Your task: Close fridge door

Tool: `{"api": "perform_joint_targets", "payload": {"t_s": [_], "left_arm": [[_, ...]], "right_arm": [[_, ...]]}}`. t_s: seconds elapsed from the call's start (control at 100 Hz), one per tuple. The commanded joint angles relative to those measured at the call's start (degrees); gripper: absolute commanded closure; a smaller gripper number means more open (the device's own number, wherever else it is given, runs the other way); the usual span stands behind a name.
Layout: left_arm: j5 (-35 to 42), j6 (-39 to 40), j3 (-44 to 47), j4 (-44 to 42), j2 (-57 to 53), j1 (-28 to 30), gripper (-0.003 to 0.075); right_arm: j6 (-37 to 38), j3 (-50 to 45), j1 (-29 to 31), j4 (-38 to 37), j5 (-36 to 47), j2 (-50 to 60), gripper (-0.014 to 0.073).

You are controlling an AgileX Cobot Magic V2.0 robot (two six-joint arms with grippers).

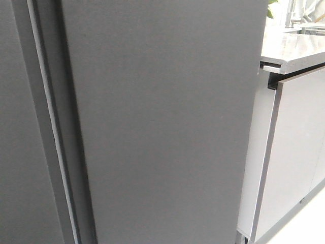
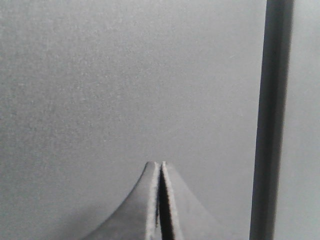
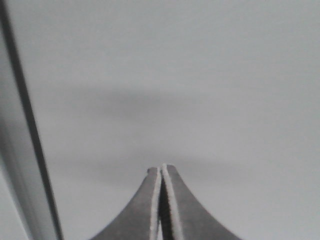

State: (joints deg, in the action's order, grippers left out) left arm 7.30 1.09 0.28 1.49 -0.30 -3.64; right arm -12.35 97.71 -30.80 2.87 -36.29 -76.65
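Note:
The fridge door [image 1: 162, 127] is a broad, flat, matte dark-grey panel that fills the middle of the front view. A darker band of its side edge [image 1: 73, 152] runs down its left. Neither gripper shows in the front view. In the left wrist view my left gripper [image 2: 161, 163] is shut and empty, its tips close to a flat grey panel [image 2: 125, 85]. In the right wrist view my right gripper [image 3: 161, 167] is shut and empty, close to a flat grey panel [image 3: 190, 85]. I cannot tell whether either touches its panel.
Another dark-grey panel [image 1: 20, 152], edged by a thin pale strip [image 1: 53, 152], stands left of the door. A glossy light-grey cabinet front [image 1: 297, 152] under a countertop [image 1: 292, 48] stands at the right. A dark vertical gap [image 2: 270, 120] crosses the left wrist view.

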Motion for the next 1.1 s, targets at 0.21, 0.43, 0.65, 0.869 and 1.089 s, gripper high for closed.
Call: {"api": "perform_joint_targets", "payload": {"t_s": [0.21, 0.43, 0.65, 0.869, 1.089], "left_arm": [[4.16, 0.25, 2.01, 0.23, -0.59, -0.40, 0.0740], [4.16, 0.25, 2.01, 0.23, -0.59, -0.40, 0.0740], [4.16, 0.25, 2.01, 0.23, -0.59, -0.40, 0.0740], [4.16, 0.25, 2.01, 0.23, -0.59, -0.40, 0.0740], [4.16, 0.25, 2.01, 0.23, -0.59, -0.40, 0.0740]], "right_arm": [[10.11, -15.66, 0.37, -9.20, 0.70, 21.33, 0.0638], [14.45, -29.40, 0.37, -9.44, 0.70, 37.93, 0.0638], [15.80, -40.68, 0.37, -9.44, 0.36, 49.50, 0.0638], [15.95, -45.73, 0.37, -9.44, 0.36, 54.18, 0.0638], [15.95, -45.73, 0.37, -9.44, -0.18, 54.28, 0.0638]]}}
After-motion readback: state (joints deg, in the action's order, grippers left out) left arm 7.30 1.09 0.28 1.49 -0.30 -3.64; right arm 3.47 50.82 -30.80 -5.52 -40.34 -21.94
